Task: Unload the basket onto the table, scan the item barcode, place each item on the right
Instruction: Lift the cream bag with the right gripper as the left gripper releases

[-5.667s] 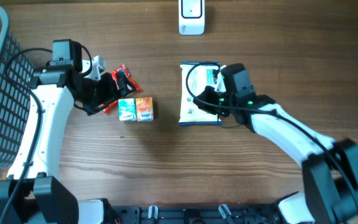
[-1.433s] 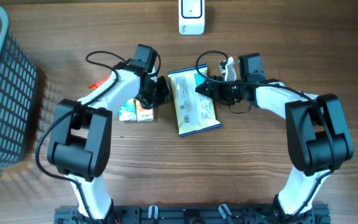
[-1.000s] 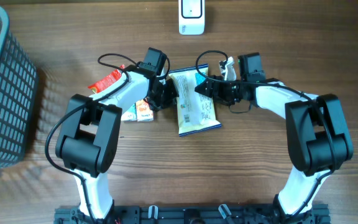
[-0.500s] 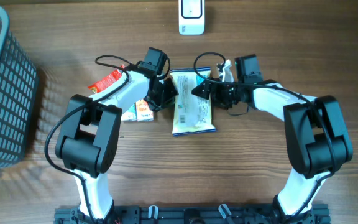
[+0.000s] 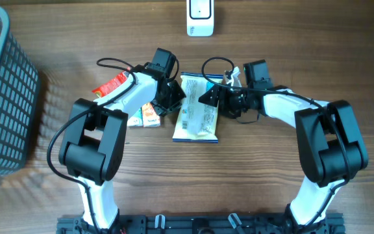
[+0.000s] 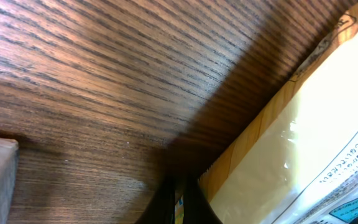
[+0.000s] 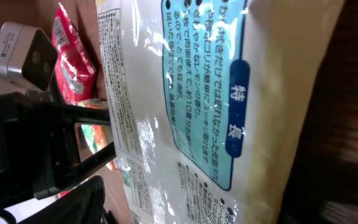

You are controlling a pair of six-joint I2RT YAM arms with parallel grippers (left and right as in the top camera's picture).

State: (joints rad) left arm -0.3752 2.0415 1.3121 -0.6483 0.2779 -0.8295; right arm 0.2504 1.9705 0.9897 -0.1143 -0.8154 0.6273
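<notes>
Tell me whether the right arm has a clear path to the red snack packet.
Probably not. The red snack packet lies beyond the left arm, and the white printed pouch and left hand sit between it and the right hand.

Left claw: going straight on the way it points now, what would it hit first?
The white-and-cream printed snack bag: the shut left claw points at its near edge, seemingly almost touching.

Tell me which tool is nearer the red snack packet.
Left. The left tool sits between the red snack packet and the white pouch; the right tool is beyond, over the pouch.
</notes>
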